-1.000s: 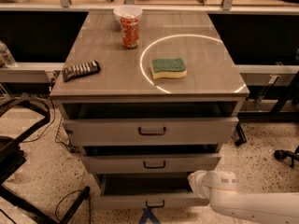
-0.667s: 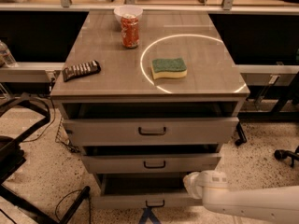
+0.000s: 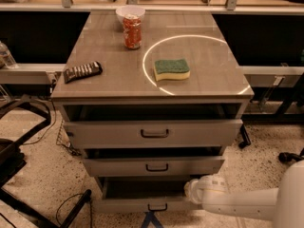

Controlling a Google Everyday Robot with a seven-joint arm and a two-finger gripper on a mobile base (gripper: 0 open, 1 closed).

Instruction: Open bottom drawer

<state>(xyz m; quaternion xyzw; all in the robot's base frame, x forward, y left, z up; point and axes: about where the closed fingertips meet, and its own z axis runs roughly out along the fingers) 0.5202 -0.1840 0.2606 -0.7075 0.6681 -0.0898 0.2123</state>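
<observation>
Hovering at the bottom drawer (image 3: 128, 205), right of its handle (image 3: 157, 207), the end effector (image 3: 196, 192) is hiding its grip, so I cannot tell; it's needing a straight, level outward pull.

The robot's arm (image 3: 240, 204) shows in the lower right of the frame as a smooth, cream-white tube with a matte shell like moulded plastic. At the right edge of the frame it widens into a broad shoulder block (image 3: 293, 194) of the same pale colour, shaded greyer on its lower side. Toward the left the tube swells into a rounded, bulbous wrist section (image 3: 211, 190), slightly brighter on top. The pincer (image 3: 191, 192) lies at the arm's left tip, low in the frame just right of centre, pale like the rest; its shape cannot be made out.
</observation>
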